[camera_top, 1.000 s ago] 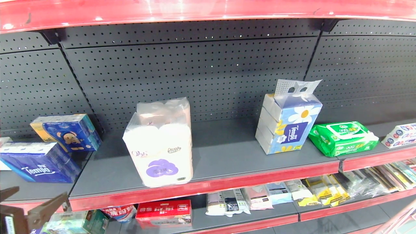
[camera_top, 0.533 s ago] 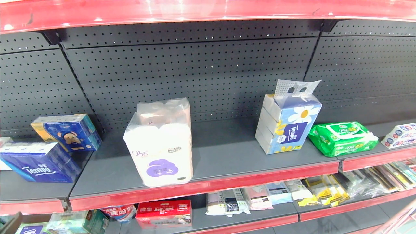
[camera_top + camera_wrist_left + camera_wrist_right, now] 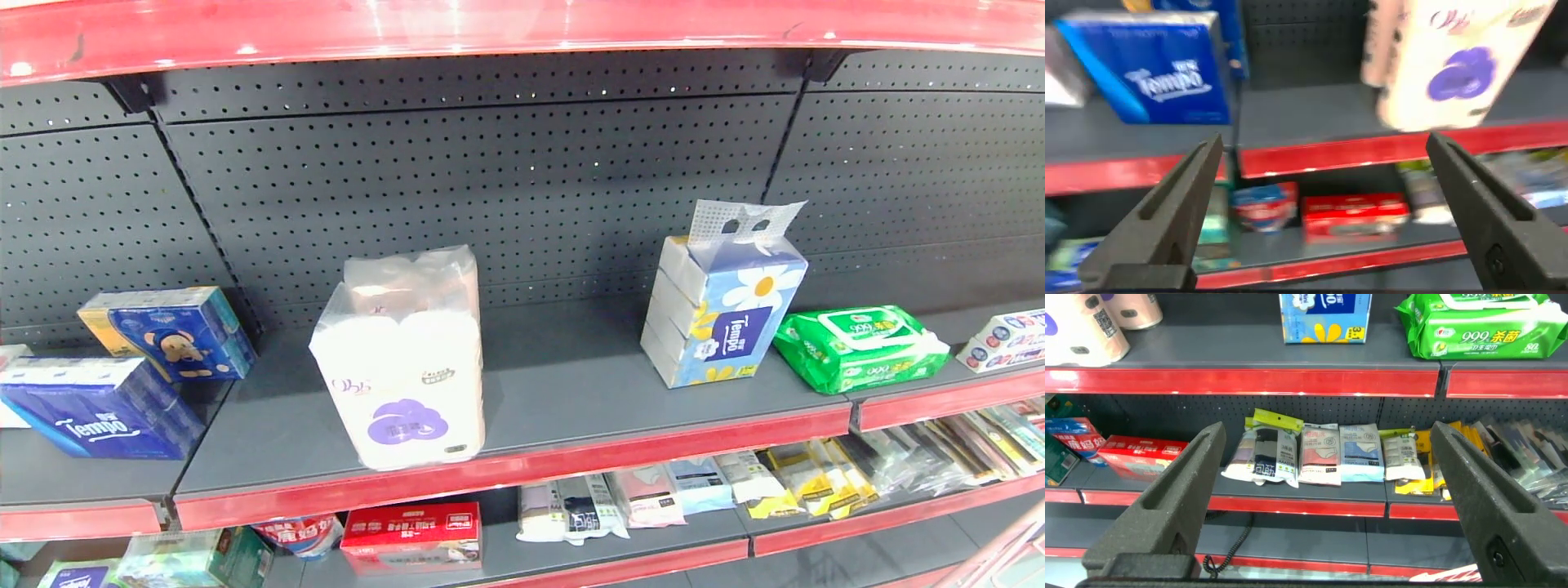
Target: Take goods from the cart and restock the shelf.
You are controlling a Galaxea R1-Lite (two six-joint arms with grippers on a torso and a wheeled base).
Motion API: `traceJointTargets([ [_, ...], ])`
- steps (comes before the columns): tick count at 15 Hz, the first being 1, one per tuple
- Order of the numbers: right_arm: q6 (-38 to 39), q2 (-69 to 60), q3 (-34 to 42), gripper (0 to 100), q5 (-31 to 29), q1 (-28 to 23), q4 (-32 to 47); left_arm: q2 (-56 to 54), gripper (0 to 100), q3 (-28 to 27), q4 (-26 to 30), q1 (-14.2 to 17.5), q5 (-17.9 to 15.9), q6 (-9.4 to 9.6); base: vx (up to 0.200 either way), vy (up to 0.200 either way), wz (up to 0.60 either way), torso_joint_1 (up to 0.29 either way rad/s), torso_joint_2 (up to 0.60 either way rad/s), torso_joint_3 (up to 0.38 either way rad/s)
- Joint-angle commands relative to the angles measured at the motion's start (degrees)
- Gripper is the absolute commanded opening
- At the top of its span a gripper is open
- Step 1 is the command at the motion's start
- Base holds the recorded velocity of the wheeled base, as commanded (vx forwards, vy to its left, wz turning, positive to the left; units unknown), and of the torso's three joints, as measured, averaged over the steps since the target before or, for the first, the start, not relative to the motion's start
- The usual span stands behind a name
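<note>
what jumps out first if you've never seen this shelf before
The big white toilet paper pack with the purple cloud stands at the front edge of the grey middle shelf, left of centre in the head view. To its right stands a flowered tissue pack with its carry flap sticking up, and beside that lies a bright green wet wipes pack.

Bright light glares off the red shelf.

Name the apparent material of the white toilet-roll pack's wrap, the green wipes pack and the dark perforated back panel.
White toilet-roll pack: thin clear plastic film, glossy and crinkled.
Green wipes pack: soft shiny plastic pouch, wrinkled.
Dark perforated back panel: probably painted metal, matte, evenly punched.
</note>
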Motion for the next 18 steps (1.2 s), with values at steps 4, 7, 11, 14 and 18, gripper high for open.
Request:
traceJointTargets([
  [4,-0.07,0.09,0.0,100,0.02,0.02,-0.04,-1.69,100,1.1,0.4,-0.11,0.55,2.16,0.0,0.0,0.0,0.0,0.0,0.0],
  [7,0.02,0.09,0.0,100,0.02,0.02,-0.04,-1.95,100,1.1,0.4,-0.02,1.61,1.63,0.0,0.0,0.0,0.0,0.0,0.0],
  [11,0.02,0.09,0.0,100,0.02,0.02,-0.04,-1.95,100,1.1,0.31,-0.02,1.69,2.34,0.0,0.0,0.0,0.0,0.0,0.0],
  [14,-0.07,0.09,0.0,100,0.02,0.02,-0.04,-1.95,100,1.1,0.4,-0.02,1.69,1.9,0.0,0.0,0.0,0.0,0.0,0.0],
  [18,-0.07,0.09,0.0,100,0.02,0.02,-0.04,-1.95,100,1.1,0.4,-0.02,2.04,1.99,0.0,0.0,0.0,0.0,0.0,0.0],
])
